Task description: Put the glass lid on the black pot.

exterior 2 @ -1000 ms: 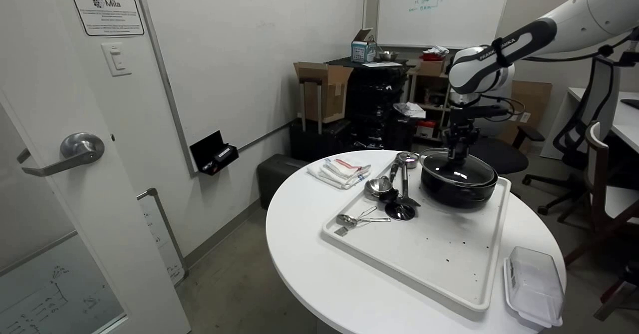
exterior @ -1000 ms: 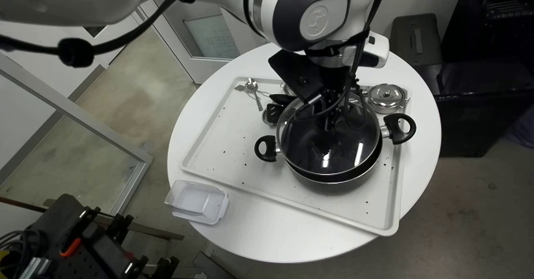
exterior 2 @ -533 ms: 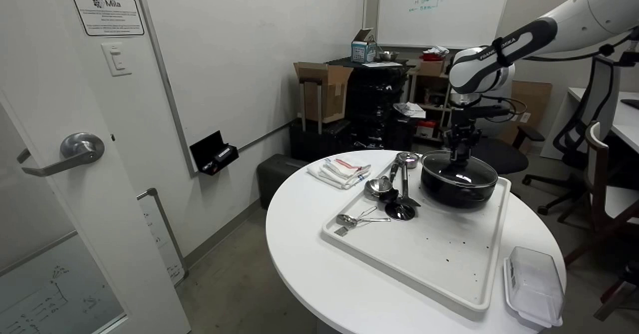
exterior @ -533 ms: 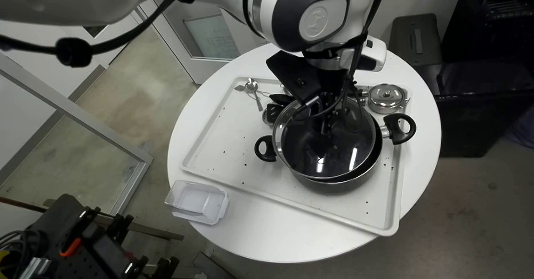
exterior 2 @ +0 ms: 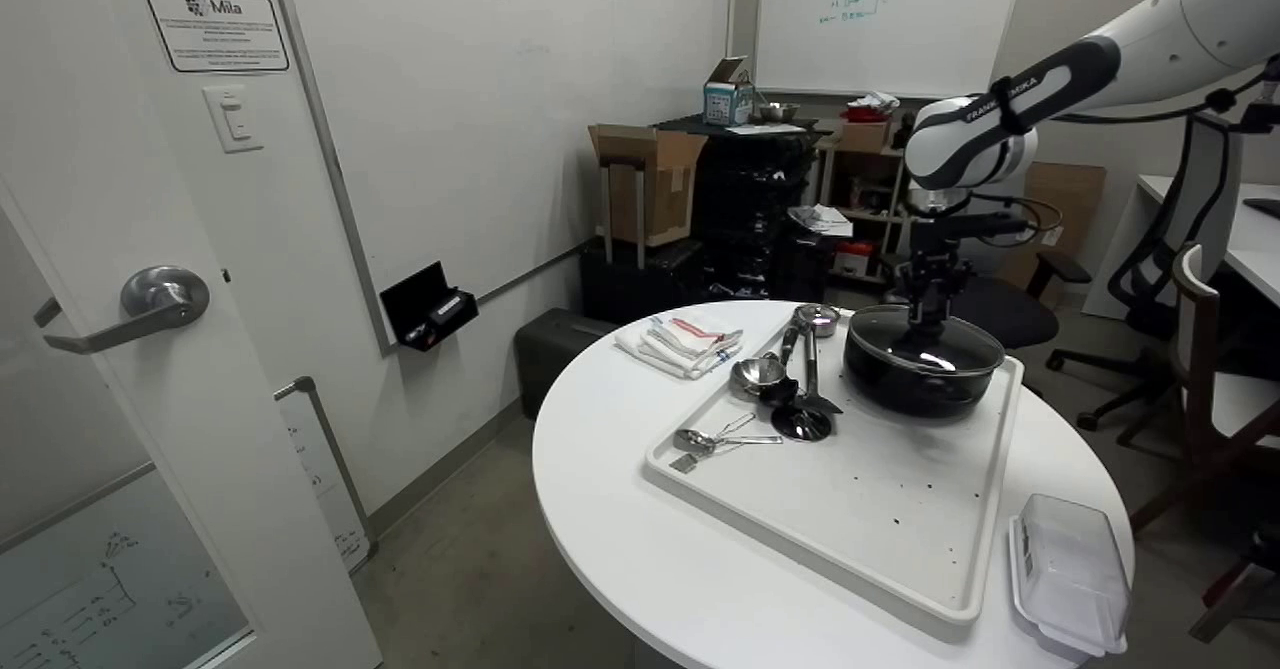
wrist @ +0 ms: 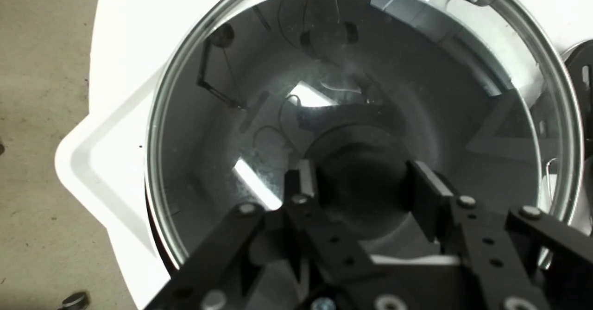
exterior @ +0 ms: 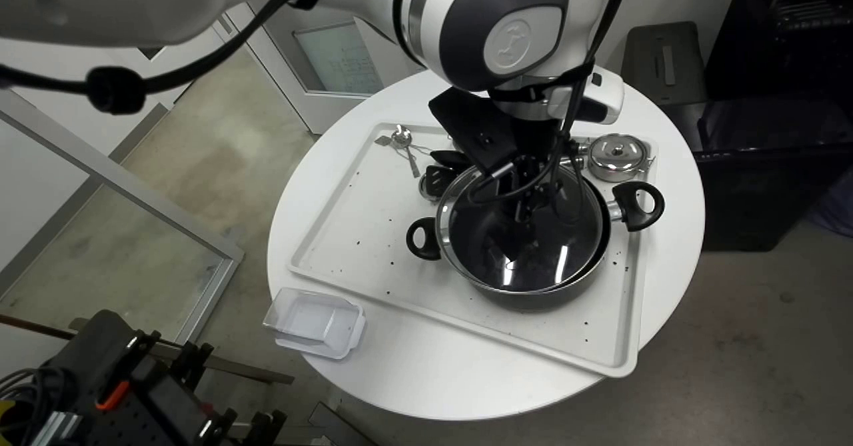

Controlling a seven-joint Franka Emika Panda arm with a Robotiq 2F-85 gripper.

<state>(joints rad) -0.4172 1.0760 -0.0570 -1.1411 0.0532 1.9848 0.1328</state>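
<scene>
The glass lid [exterior: 573, 233] lies over the black pot [exterior: 533, 301], slightly off-centre; a dark crescent of the pot shows along one side. In an exterior view the lid [exterior 2: 895, 351] covers the pot's mouth [exterior 2: 920, 394] and its rim sticks out a little at the right. I cannot tell whether the rim is fully seated. My gripper [wrist: 366, 180] is shut on the lid's black knob [wrist: 366, 194], a pad on each side. The gripper also shows in both exterior views [exterior: 523, 214] [exterior 2: 928, 321]. Only a sliver of pot shows in the wrist view.
The pot stands on a white tray [exterior: 360, 233] on a round table. A small steel pot [exterior: 618, 156] and several utensils [exterior 2: 800, 421] lie close by. A clear plastic container [exterior: 320, 323] stands near the table edge. A folded cloth [exterior 2: 682, 345] lies beside the tray.
The gripper and lid first shifted slightly left, then came forward in an exterior view. The dark gap at the pot's front has narrowed. The pot has not moved.
</scene>
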